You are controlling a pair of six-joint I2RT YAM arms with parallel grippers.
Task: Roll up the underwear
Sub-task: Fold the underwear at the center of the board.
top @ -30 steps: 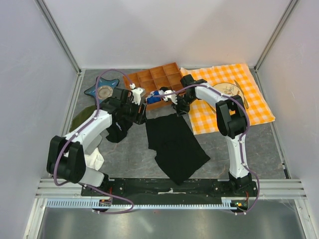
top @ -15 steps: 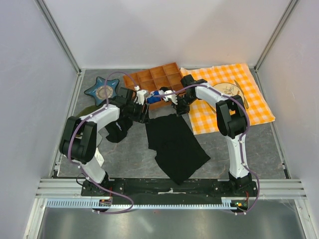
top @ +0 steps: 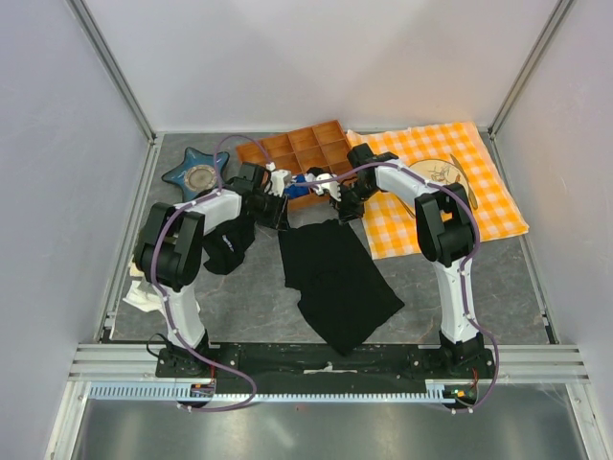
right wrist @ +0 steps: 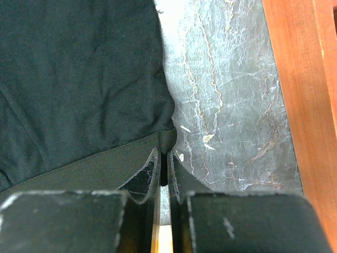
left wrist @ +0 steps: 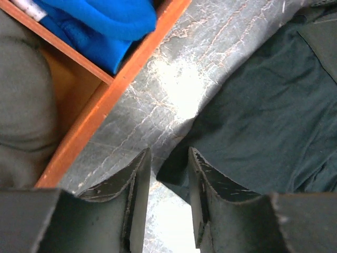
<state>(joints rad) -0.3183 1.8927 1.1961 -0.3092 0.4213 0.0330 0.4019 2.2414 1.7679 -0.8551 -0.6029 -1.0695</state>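
Observation:
The black underwear (top: pixel 335 278) lies flat in the middle of the table, waistband toward the right side. My right gripper (top: pixel 337 215) is at its far right corner. In the right wrist view the right gripper (right wrist: pixel 163 154) is shut on the waistband corner of the underwear (right wrist: pixel 79 79). My left gripper (top: pixel 278 213) is at the far left corner. In the left wrist view the left gripper (left wrist: pixel 168 153) still shows a gap, with a corner of the underwear (left wrist: pixel 263 105) lying between the fingers and touching the right one.
An orange compartment tray (top: pixel 287 149) stands just behind both grippers, with a blue object (top: pixel 299 184) in it. A smaller black cloth (top: pixel 228 247) lies to the left, near a blue star-shaped dish (top: pixel 196 172). An orange checked cloth (top: pixel 479 163) covers the far right.
My left arm has swung right to the underwear's far left corner and its jaws have narrowed. My right gripper has closed on the waistband corner. The underwear has not moved.

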